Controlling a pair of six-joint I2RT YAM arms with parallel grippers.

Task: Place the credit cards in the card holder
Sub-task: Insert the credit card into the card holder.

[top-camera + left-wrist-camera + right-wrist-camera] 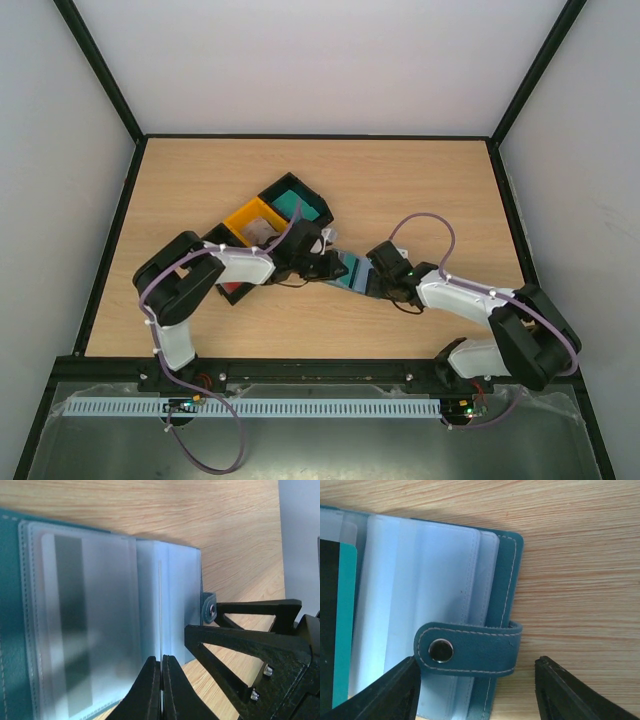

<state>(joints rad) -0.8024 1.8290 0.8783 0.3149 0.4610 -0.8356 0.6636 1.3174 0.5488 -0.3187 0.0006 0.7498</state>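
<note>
The card holder (352,272) lies open on the wooden table between both arms, its clear sleeves fanned out. A pale credit card (75,630) with a dark stripe sits inside one sleeve. My left gripper (161,662) is shut on the edge of a thin clear sleeve leaf (150,600), holding it upright. My right gripper (476,680) is open, one finger on each side of the slate-blue snap tab (470,650) at the cover's (502,580) edge, touching neither side. In the left wrist view, the right gripper's fingers (235,642) stand just beside the tab.
Black and yellow trays (250,218) stand behind the left gripper (328,262). The black one holds a teal-green card stack (293,205). Something red (237,290) lies partly hidden under the left arm. Bare wood (440,180) stretches to the right and back.
</note>
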